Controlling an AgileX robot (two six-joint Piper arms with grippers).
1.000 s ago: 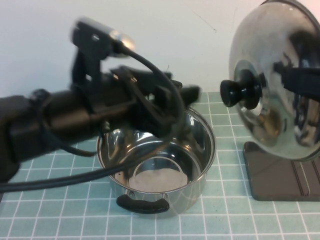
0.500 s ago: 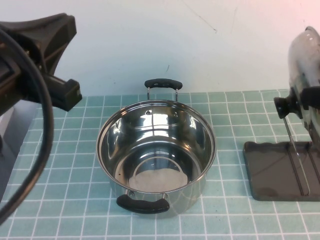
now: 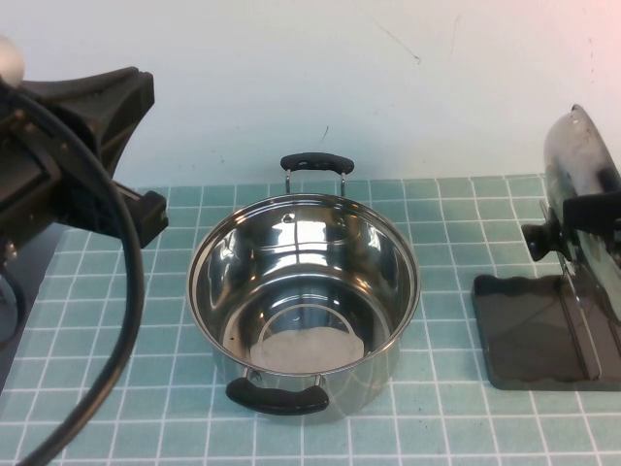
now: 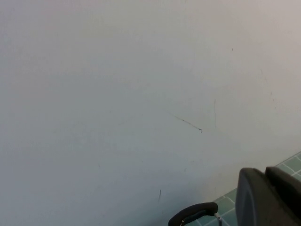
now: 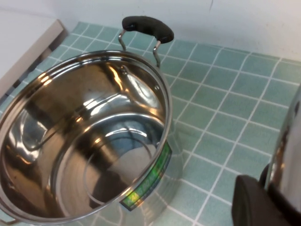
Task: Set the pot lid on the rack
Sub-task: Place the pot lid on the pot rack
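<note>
High view has the right pincer (image 3: 594, 209) clamped on the pot lid (image 3: 574, 184), held on edge above the rack (image 3: 529, 330), beside the pot (image 3: 303, 301). If it misses the prongs, the lid could slide off the rack's wavy rim onto the surface (image 3: 446, 427). Left pincer (image 4: 269, 197), grip unclear, sits to the left of the pot, leaving open room.

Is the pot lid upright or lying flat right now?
Upright: the pot lid stands on edge over the rack, knob sideways, right gripper on it; left gripper away.
</note>
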